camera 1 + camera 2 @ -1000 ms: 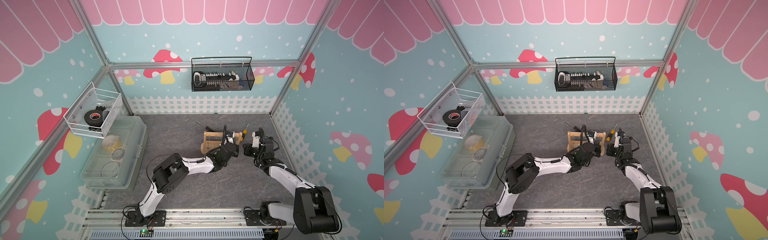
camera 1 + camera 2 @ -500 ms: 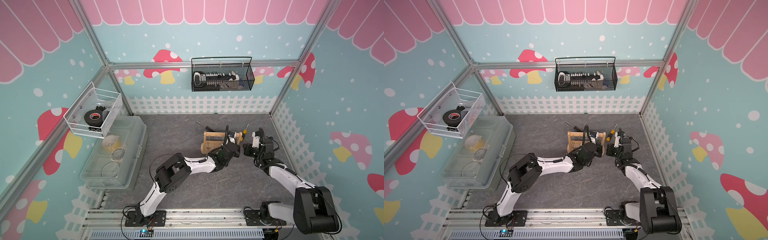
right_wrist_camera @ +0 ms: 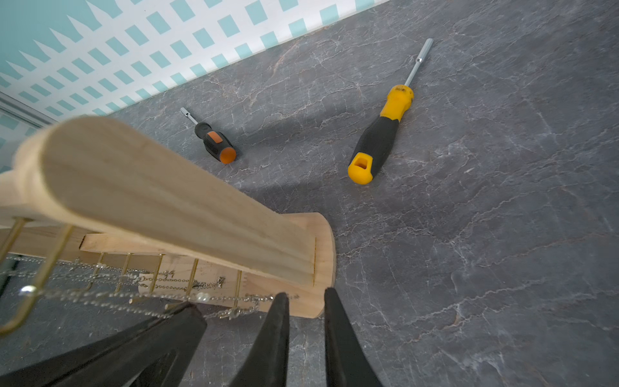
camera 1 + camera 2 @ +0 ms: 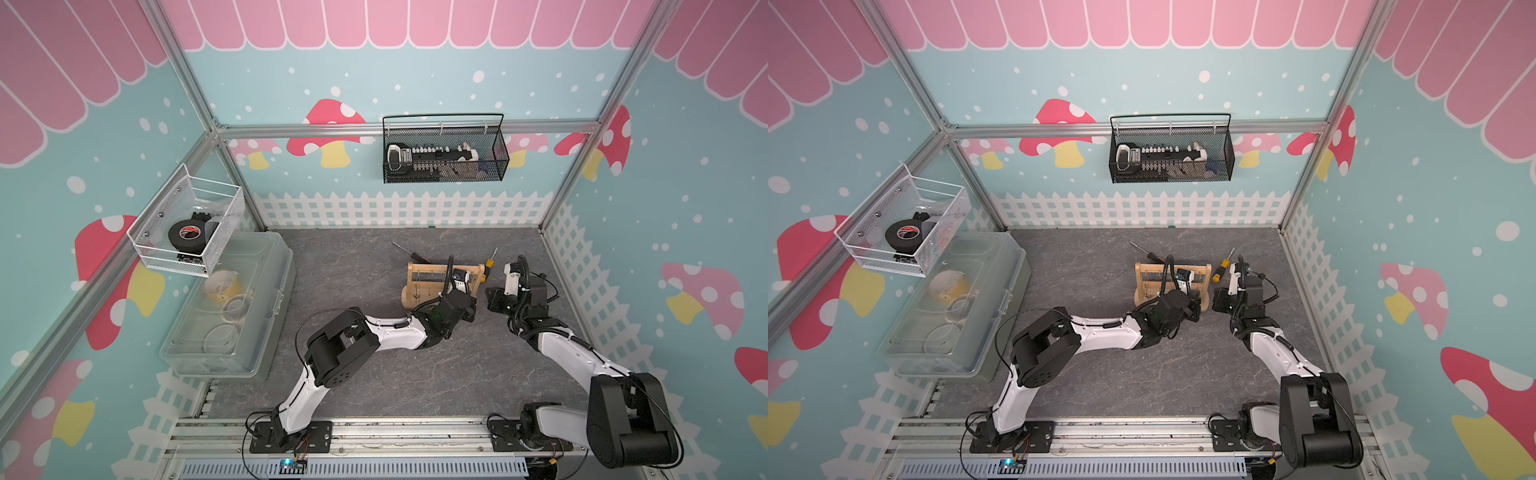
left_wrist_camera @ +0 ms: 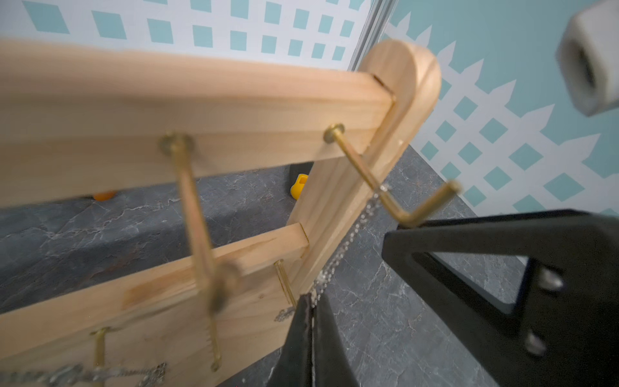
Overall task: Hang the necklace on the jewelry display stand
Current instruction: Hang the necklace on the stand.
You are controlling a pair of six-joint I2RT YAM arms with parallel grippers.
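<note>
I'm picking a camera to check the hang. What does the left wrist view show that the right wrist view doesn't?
Left wrist only: the necklace running from a top-bar hook down into the shut left end effector. Right wrist only: the orange-handled screwdriver and yellow-handled screwdriver in full, and that the right end effector stands open. Both: the jewelry display stand, chains on its lower pegs, and the grey tabletop.

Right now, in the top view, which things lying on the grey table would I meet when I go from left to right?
Clear plastic lidded box → light-wood jewelry display stand → yellow-and-black screwdriver. The orange-and-black screwdriver overlaps the stand's span, so I leave it out.
</note>
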